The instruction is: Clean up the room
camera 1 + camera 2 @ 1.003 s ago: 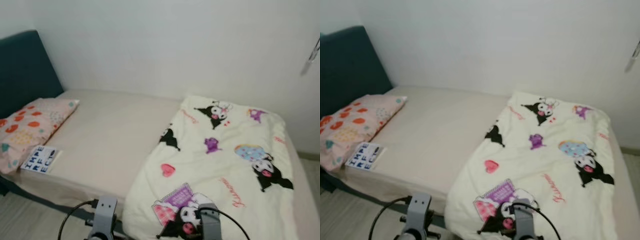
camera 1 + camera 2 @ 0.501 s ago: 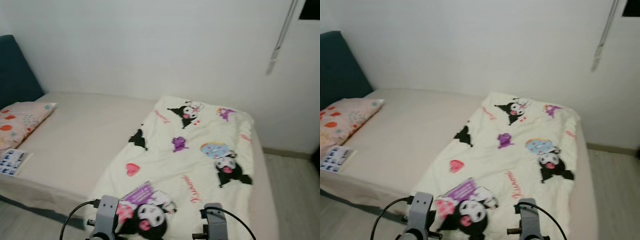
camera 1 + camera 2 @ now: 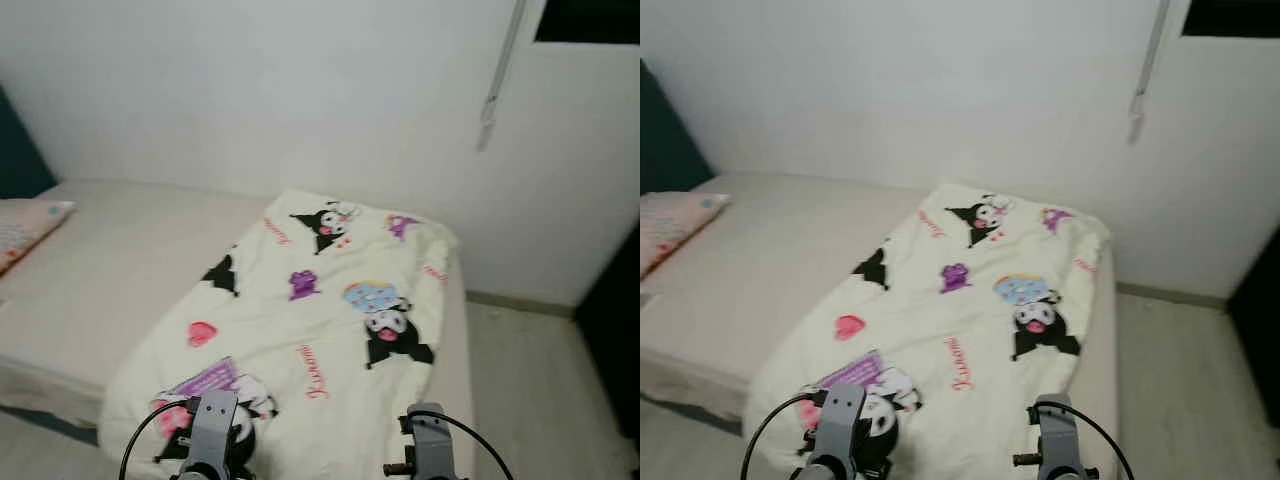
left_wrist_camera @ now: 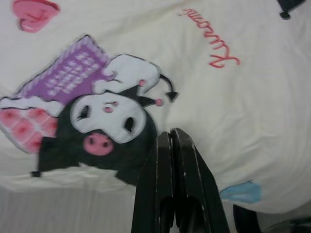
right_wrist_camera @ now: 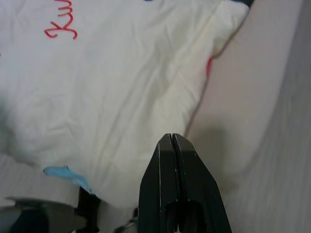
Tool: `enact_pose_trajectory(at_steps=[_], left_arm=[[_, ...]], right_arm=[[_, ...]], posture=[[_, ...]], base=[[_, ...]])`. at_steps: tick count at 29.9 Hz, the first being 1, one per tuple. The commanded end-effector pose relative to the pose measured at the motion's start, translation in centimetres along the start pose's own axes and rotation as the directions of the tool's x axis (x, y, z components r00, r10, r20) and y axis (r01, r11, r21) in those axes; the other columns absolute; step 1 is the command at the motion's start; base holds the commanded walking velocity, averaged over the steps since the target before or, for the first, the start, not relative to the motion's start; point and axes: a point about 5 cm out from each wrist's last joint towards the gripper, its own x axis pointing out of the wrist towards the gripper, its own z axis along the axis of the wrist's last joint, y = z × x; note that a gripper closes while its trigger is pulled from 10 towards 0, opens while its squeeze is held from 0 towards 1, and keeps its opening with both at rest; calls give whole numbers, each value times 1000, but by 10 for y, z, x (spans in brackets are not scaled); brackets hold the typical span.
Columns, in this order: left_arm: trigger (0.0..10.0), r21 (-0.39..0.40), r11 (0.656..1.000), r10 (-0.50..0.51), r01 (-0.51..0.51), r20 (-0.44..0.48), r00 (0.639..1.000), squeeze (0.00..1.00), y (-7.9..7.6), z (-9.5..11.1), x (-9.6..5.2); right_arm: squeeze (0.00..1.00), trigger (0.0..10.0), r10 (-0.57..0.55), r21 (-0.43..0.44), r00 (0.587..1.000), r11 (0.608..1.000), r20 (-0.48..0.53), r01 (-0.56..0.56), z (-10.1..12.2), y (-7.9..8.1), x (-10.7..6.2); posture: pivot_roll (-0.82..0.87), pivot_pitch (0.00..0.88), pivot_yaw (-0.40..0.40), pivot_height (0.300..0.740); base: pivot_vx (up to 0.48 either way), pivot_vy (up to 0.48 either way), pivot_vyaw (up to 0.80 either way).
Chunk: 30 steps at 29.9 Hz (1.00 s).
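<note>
A cream blanket point(image 3: 310, 320) with black cartoon figures, hearts and red script lies spread over the foot half of the bed point(image 3: 110, 260), reaching from the wall to the near edge. Both silver arms stand at the bottom of the eye views, close to that near edge. My left gripper point(image 4: 170, 136) is shut and empty above the blanket's black-and-pink figure point(image 4: 102, 131). My right gripper point(image 5: 171, 140) is shut with nothing held, above the blanket's corner point(image 5: 214, 29) where bare mattress side and floor begin.
A patterned pillow point(image 3: 25, 225) lies at the far left by a dark headboard point(image 3: 18, 155). Pale wood floor point(image 3: 530, 390) runs to the right of the bed. A dark opening point(image 3: 612, 340) stands at the right edge; a cord point(image 3: 497, 75) hangs on the white wall.
The camera has swung to the right: bed, pillow and headboard have slid left in the picture, and the floor and dark opening on the right have come into view.
</note>
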Motion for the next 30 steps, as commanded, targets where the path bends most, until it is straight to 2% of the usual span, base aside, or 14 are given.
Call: enact_pose_trajectory(at_steps=[1,12,30], left_arm=[[10000,1,1000,-1,1,-24,1000,0,0,-5,-1],[10000,1,1000,0,0,-21,1000,0,0,-4,-1],[10000,-3,1000,6,-6,-23,1000,0,0,-5,-1]], right_arm=[[0,10000,7,3,1000,1000,-14,-7,-4,3,-1],[0,10000,22,-14,1000,1000,-9,-22,-3,4,-1],[0,10000,34,-30,999,999,-10,-34,-1,5,0]], posture=[[22,58,20,740],[22,58,19,740],[19,61,14,740]], base=[[0,-428,0],[0,-423,0],[0,-424,790]])
